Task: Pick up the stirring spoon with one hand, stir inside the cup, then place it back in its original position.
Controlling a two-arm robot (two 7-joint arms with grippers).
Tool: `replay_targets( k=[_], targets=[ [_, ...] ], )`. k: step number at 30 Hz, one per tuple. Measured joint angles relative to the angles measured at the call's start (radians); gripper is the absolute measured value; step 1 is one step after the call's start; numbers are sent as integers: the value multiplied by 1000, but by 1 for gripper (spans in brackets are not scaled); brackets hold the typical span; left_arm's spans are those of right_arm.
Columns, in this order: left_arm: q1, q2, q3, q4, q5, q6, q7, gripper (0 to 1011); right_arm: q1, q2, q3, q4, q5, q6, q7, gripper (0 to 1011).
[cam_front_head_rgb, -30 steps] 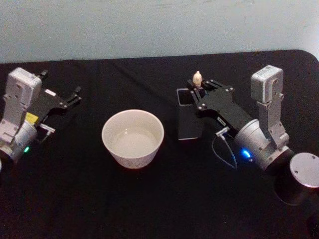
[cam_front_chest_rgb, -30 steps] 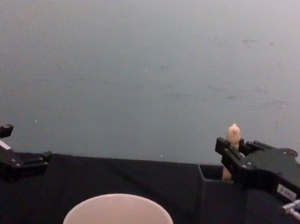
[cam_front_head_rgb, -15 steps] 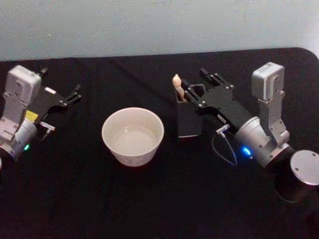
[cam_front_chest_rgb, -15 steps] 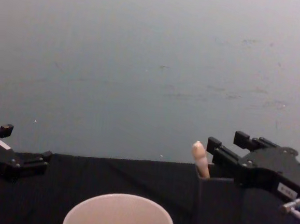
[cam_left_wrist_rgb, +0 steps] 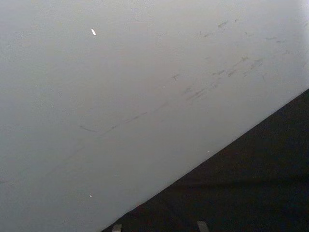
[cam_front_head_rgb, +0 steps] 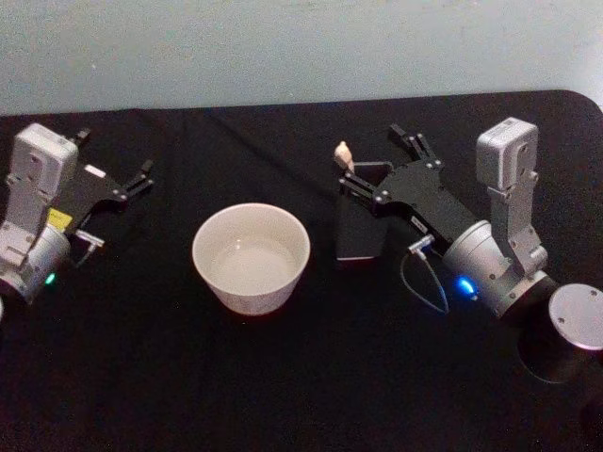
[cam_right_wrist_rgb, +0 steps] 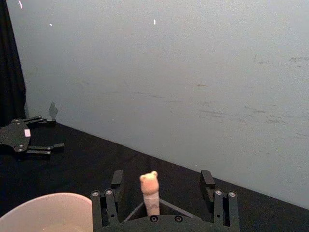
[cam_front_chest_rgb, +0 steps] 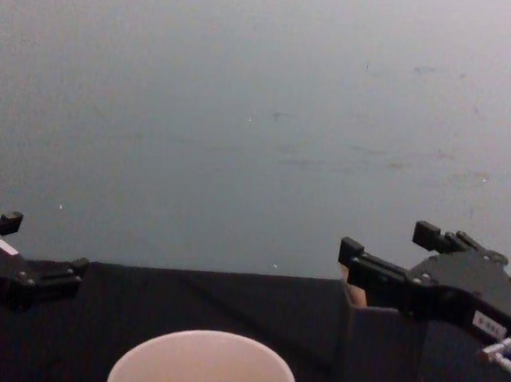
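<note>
The stirring spoon (cam_front_head_rgb: 344, 152) stands in the dark square holder box (cam_front_head_rgb: 360, 229), leaning toward the cup; its shaft and bowl are hidden inside. In the right wrist view its beige knobby handle (cam_right_wrist_rgb: 150, 190) rises between the two spread fingers without touching either. My right gripper (cam_front_head_rgb: 374, 158) is open just over the box's far end, also seen from the chest (cam_front_chest_rgb: 389, 242). The cream-white cup (cam_front_head_rgb: 251, 258) sits left of the box with pale liquid in it. My left gripper (cam_front_head_rgb: 114, 156) rests open at the table's left, away from everything.
Black cloth covers the table (cam_front_head_rgb: 283, 377), and a pale wall stands right behind it. The right arm's round silver joint cap (cam_front_head_rgb: 576, 318) hangs near the right front corner. A thin cable loop (cam_front_head_rgb: 424, 282) trails beside the right wrist.
My right gripper was shut on the spoon's handle; it has opened wide and let go. The spoon has sunk lower in the holder and tipped toward the cup. The left arm has not moved.
</note>
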State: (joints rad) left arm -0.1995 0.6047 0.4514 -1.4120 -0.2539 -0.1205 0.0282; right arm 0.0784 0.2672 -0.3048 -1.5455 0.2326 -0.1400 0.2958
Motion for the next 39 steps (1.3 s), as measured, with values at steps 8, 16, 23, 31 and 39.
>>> replay_targets(
  k=[8, 16, 23, 31, 39],
  targets=[
    [0, 0, 0, 0, 0, 0, 0, 1001, 2, -3, 11, -10, 19, -6, 18, 1000],
    [0, 0, 0, 0, 0, 0, 0, 1001, 23, -18, 58, -28, 37, -15, -9, 1000],
    [0, 0, 0, 0, 0, 0, 0, 1001, 41, -20, 110, 12, -26, 20, -87, 1000],
    [0, 0, 0, 0, 0, 0, 0, 1001, 15, -15, 120, 49, -83, 73, -107, 1000],
    [0, 0, 0, 0, 0, 0, 0, 1001, -14, -12, 116, 71, -131, 123, -109, 1000]
  ],
)
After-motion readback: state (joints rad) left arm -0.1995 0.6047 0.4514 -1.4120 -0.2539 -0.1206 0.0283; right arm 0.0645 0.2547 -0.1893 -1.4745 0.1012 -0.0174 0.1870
